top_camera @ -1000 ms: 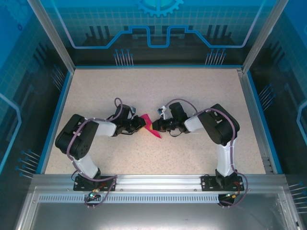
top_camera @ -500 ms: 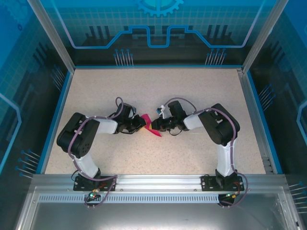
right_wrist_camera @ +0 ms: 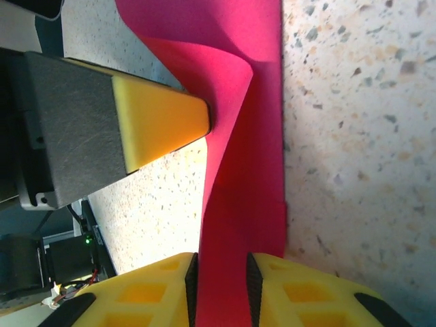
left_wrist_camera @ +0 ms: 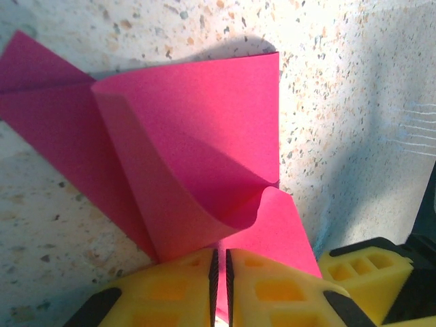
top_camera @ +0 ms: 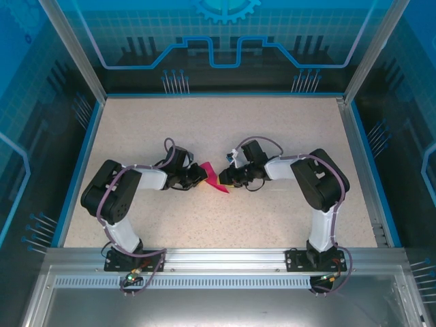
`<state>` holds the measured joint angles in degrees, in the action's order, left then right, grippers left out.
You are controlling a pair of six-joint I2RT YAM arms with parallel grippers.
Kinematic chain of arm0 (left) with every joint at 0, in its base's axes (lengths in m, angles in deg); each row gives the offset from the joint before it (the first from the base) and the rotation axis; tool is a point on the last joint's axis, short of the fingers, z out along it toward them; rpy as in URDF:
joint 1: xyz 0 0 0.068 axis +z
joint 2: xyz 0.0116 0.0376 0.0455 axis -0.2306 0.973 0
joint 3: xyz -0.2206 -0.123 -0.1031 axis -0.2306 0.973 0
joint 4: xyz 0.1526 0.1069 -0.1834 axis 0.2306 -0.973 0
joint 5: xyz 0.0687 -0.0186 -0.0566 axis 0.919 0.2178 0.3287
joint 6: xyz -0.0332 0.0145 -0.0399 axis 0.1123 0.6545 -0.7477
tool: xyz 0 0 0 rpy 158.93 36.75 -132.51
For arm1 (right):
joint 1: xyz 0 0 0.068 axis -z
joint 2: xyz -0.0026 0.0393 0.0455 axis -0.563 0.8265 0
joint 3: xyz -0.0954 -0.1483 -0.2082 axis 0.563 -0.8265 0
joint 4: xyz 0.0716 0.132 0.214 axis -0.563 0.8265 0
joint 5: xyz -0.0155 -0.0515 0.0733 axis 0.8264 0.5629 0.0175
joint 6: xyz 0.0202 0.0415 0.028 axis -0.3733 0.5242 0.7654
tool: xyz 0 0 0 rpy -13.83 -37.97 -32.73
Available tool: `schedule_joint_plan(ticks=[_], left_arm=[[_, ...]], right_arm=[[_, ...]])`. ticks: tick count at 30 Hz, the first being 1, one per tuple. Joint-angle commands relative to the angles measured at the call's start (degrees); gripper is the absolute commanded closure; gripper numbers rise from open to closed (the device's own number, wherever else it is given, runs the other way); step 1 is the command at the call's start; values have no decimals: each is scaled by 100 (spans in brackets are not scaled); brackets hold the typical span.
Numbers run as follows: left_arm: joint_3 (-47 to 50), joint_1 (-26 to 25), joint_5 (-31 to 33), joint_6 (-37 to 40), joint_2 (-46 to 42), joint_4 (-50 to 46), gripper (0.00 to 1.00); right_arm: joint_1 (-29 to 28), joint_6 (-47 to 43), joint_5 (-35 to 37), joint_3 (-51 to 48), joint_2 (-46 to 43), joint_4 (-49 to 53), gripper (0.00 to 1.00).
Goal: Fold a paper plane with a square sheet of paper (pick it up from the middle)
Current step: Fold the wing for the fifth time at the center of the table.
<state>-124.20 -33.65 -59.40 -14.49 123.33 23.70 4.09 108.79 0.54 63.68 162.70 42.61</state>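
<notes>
Half-folded pink paper [top_camera: 212,177], long axis diagonal, tip toward near-right, left tool [left_wrist_camera: 219,255] clamped on it, right tool [right_wrist_camera: 218,262] slightly apart

Paper [top_camera: 216,179] on table [top_camera: 272,129], between fingers [left_wrist_camera: 272,293]

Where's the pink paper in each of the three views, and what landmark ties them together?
Top external: pink paper mid-frame, between left gripper and right gripper.
Left wrist: paper centre, curled, near edge in the left gripper.
Right wrist: paper a strip down the centre, into the right gripper.
Shared landmark: the left gripper's yellow fingers, at the paper's edge in every view.
</notes>
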Motion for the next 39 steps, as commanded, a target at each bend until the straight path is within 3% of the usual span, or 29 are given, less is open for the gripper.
schedule_joint_plan(ticks=[1,17,26,39], left_arm=[[-41,-22,148,111,180,-348,83],[4,-25,212,29,170,-311,84],[-24,-25,240,-9,198,-330,84],[-40,-25,232,17,210,-363,83]], right_arm=[[75,-265,-87,223,-236,739,72],[12,-715,-69,362,158,1511,87],[-31,-961,18,453,388,1862,88],[-226,-1091,408,242,-209,2144,84]])
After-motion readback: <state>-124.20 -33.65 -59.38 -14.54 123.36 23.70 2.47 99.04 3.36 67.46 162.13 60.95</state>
